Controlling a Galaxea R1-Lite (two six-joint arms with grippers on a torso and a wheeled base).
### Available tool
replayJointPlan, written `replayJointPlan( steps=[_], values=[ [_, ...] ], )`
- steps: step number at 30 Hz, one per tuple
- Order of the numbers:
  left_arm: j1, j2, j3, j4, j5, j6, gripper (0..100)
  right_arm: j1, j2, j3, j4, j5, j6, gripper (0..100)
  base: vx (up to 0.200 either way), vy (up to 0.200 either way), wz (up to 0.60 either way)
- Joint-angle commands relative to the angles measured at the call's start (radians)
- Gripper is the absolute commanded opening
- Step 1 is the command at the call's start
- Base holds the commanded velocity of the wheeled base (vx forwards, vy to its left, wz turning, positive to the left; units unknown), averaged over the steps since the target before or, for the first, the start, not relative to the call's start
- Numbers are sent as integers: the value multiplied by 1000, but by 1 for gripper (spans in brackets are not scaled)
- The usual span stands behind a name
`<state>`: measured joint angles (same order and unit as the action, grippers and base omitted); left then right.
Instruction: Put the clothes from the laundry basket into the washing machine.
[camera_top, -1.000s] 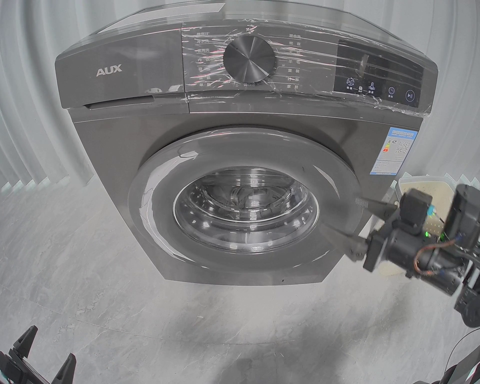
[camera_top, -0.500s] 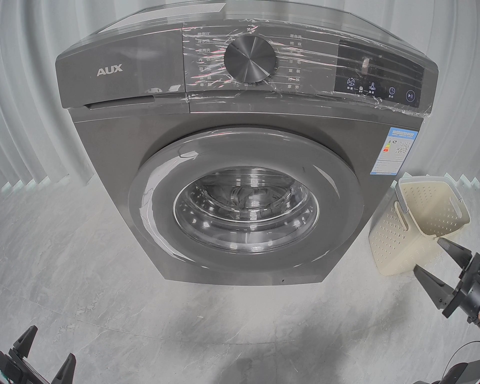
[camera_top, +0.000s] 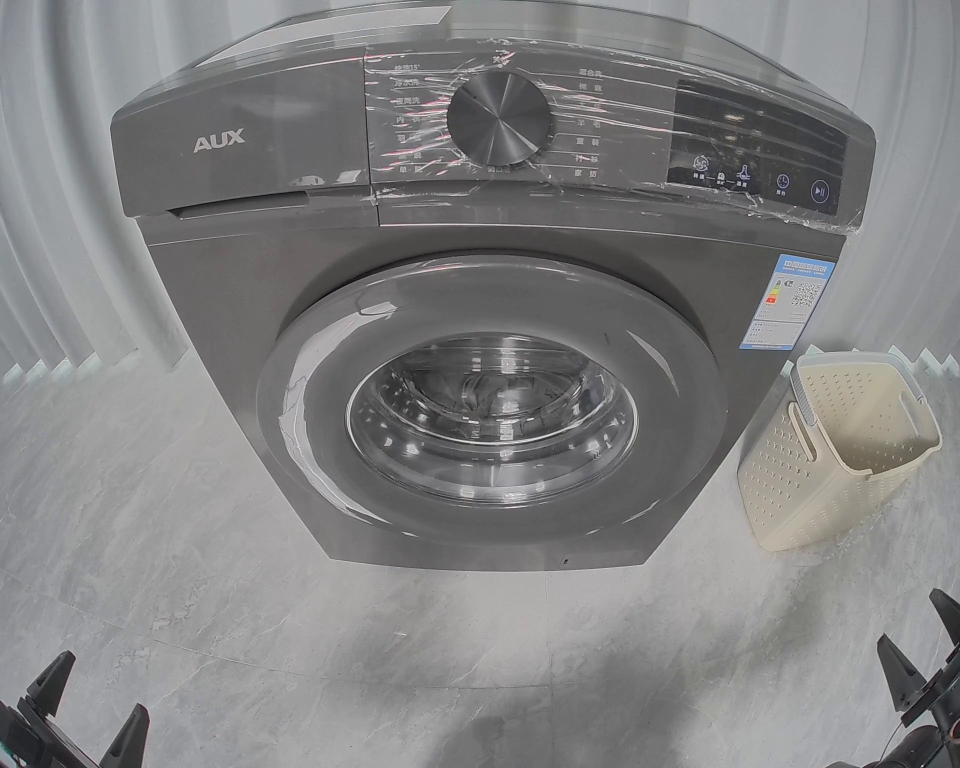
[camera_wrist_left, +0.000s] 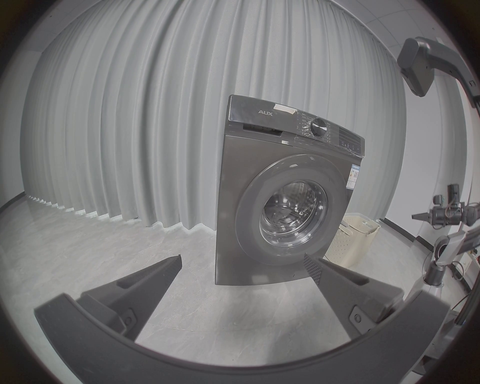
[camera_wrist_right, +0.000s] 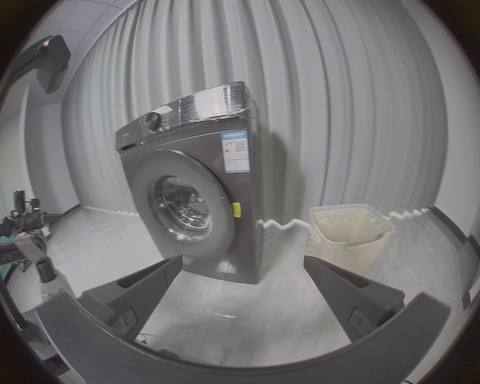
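The right pincer has dropped away from the round door of the washing machine, where it was a second ago. It now sits low at the right of the head view and no longer covers the laundry basket. The left pincer has kept its place low at the left. Both pincers have their fingers spread wide apart with nothing between them, above the floor. The floor is glossy pale grey stone-patterned tile with faint veins and seams, and a soft dark patch lies before the machine. The grey machine stands on this floor with its door closed. What lies behind the glass cannot be made out. A dial sits at the top centre, crinkled plastic film covers the control panel, and a blue-edged label is stuck to the upper right of the front. The cream perforated basket stands on the floor just beside the machine's right front corner, tilted a little, its inner walls showing. A pale pleated curtain hangs behind both, reaching down to the floor's far edge.
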<state>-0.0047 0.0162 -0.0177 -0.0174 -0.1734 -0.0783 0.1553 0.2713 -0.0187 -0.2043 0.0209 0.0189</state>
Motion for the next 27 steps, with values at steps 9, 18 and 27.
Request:
replayJointPlan(
  steps=[9, 18, 27],
  values=[
    [2, -15, 4, -12, 5, 2, 100, -157, -271, 14, 163, -96, -45, 100, 0, 0, 0],
    [5, -4, 16, 22, 184, 74, 100, -149, -271, 13, 221, -35, -11, 100, 0, 0, 0],
    [2, -13, 15, 22, 178, 80, 100, -146, -271, 13, 217, -24, -14, 100, 0, 0, 0]
  ],
)
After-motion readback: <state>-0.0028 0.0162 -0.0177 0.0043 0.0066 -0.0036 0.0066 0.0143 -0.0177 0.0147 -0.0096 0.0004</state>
